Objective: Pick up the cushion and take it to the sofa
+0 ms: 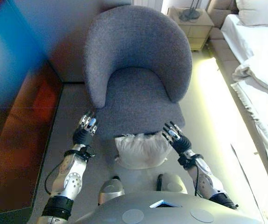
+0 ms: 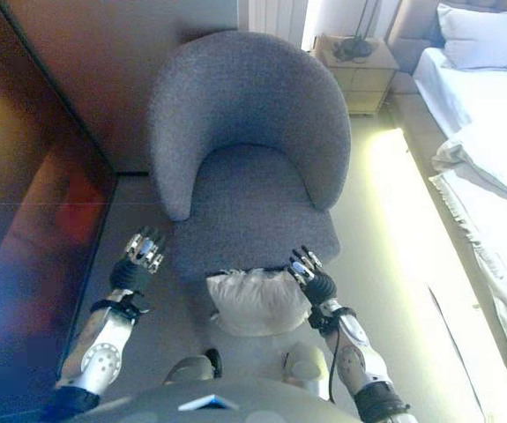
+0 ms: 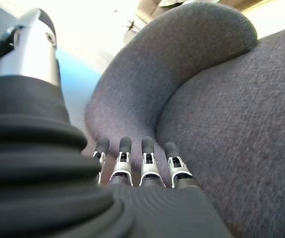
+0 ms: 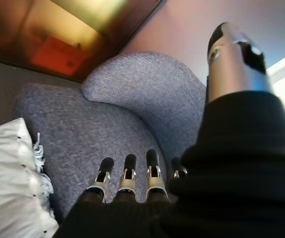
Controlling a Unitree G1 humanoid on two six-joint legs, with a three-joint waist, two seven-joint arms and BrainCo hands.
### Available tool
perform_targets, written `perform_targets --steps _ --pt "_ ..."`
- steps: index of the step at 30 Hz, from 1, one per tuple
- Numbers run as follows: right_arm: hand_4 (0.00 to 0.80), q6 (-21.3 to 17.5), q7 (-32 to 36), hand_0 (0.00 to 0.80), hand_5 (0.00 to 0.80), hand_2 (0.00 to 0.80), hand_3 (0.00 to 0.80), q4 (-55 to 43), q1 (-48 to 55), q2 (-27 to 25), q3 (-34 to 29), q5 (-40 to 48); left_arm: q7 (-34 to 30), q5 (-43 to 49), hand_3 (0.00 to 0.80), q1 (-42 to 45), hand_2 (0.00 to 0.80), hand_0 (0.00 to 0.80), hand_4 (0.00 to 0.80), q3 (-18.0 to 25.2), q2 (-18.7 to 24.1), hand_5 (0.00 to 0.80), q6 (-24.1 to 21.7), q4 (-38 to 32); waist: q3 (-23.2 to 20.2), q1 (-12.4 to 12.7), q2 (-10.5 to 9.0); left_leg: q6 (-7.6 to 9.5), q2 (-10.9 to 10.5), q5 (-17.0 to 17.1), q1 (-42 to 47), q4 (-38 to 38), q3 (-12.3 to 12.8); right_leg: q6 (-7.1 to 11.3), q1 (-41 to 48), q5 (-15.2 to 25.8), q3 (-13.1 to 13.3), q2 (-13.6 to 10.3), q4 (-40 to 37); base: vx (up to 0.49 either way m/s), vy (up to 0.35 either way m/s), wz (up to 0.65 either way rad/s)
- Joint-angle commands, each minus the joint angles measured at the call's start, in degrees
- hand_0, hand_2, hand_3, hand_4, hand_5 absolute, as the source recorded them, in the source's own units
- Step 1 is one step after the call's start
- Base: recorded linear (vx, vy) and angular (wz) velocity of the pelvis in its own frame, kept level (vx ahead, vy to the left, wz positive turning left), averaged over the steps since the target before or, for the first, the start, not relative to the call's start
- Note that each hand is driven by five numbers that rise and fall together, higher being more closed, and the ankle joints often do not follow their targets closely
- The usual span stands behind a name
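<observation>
A white cushion (image 1: 140, 150) with a fringed edge lies below the front edge of a grey armchair's seat (image 1: 138, 100), between my two hands. My left hand (image 1: 86, 126) is open by the chair's front left corner, well left of the cushion, with its straight fingers (image 3: 142, 166) pointing at the chair's side. My right hand (image 1: 175, 137) is open just right of the cushion's upper corner. Its fingers (image 4: 127, 176) are straight over the seat's front. The cushion (image 4: 8, 188) shows beside that hand and nothing holds it.
A dark glossy wooden panel (image 1: 17, 140) runs along the left. A bed with white bedding (image 1: 259, 70) stands at the right, with a strip of pale floor (image 1: 213, 112) between it and the chair. A small nightstand (image 1: 192, 25) sits behind the chair.
</observation>
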Motion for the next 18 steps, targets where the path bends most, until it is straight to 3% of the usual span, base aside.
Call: perform_targets --steps 1,5,6,7,13,18 --pt "0.0 -2.8 0.36 0.0 0.0 0.0 0.0 -3.61 -3.31 1.12 -0.52 2.06 -0.68 4.02 0.0 -1.4 0.0 0.0 0.0 0.89 3.5 0.0 -3.03 -5.02 2.39 0.11 -3.52 -1.08 -1.5 -3.28 -0.3 0.71 -4.89 6.33 3.02 11.82 2.62 -3.64 -15.57 0.166 -0.311 -0.19" --pt "0.0 -1.26 0.76 0.0 0.0 0.0 0.0 -4.12 -5.02 0.43 -0.49 3.24 -2.1 3.04 0.0 0.18 0.0 0.0 0.0 0.92 3.54 0.0 -3.52 -5.55 3.12 -0.32 -4.37 -2.15 0.88 -4.53 1.85 0.52 -3.86 8.16 1.32 14.23 2.77 -2.73 -19.82 0.182 -0.269 0.05" --pt "0.0 -0.74 1.11 0.0 0.0 0.0 0.0 -4.2 -5.12 0.34 -0.61 3.13 -2.4 2.79 0.0 0.27 0.0 0.0 0.0 0.98 3.42 0.0 -3.72 -5.43 3.22 -0.58 -4.37 -2.18 1.4 -4.63 2.1 0.57 -4.29 8.07 1.12 13.34 4.28 -2.03 -19.3 0.18 -0.252 0.21" --pt "0.0 -0.53 1.04 0.0 0.0 0.0 0.0 -4.24 -4.81 0.35 -0.59 2.63 -2.72 2.03 0.0 0.07 0.0 0.0 0.0 0.82 3.12 0.0 -3.52 -5.13 3.2 -1.02 -4.19 -2.26 2.24 -4.59 1.73 1.18 -5.11 7.81 1.34 11.26 6.07 -0.65 -18.47 0.188 -0.248 0.39" --pt "0.0 0.05 0.72 0.0 0.0 0.0 0.0 -6.67 -1.15 -1.53 -0.79 1.09 -3.03 -0.53 0.0 2.42 0.0 0.0 0.0 0.28 0.93 0.0 -1.95 -5.85 2.08 -2.45 -3.67 -3.89 7.22 -1.71 5.69 -1.23 -4.55 6.19 2.68 5.13 5.67 3.33 -15.22 0.232 -0.183 0.11" --pt "0.0 -0.48 1.54 0.0 0.0 0.0 0.0 -6.24 -0.51 -2.77 -1.65 2.02 -2.32 -0.44 0.0 2.61 0.0 0.0 0.0 -1.08 0.13 0.0 -1.87 -7.11 1.37 -3.03 -2.58 -5.42 8.83 0.99 5.35 -0.8 -5.42 4.03 4.03 3.73 4.67 5.61 -15.78 0.127 -0.111 0.08"
